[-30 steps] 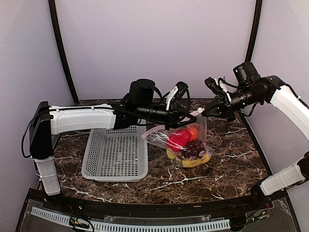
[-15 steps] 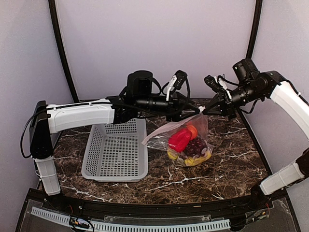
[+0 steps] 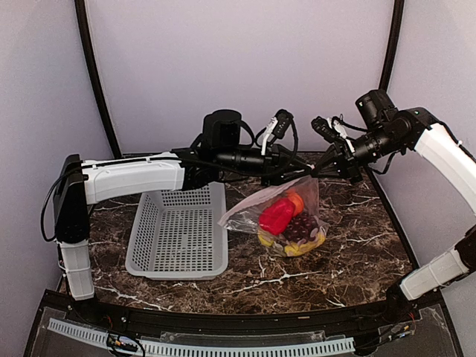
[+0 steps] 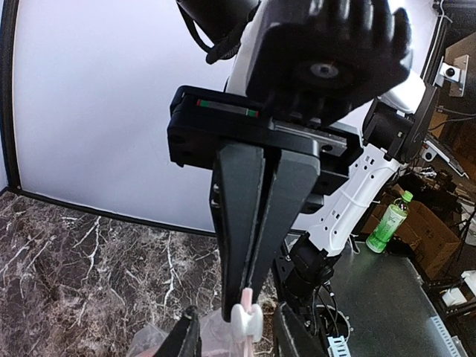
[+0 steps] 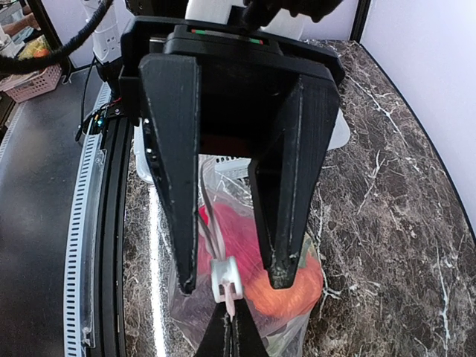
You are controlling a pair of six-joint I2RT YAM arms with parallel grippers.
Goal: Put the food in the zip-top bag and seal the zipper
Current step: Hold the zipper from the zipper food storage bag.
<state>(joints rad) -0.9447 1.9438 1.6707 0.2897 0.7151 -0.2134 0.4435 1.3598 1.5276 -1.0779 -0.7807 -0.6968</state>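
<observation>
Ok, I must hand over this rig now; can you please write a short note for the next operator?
Left end effector: open, its fingers either side of the small white slider, not gripping.
Right end effector: shut on the thin pinkish-red zipper strip, holding up that edge of the clear crinkly plastic zip-top bag.
Done: toy food, including the red pepper and dark purple grapes, is inside the bag.
Remaining: seal the zipper; how far it is closed cannot be seen.

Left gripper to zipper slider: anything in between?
Nothing visible. The white slider sits in the gap between the fingers of the open left gripper. The right gripper is shut on the pink zipper next to the slider, outside that gap.
</observation>
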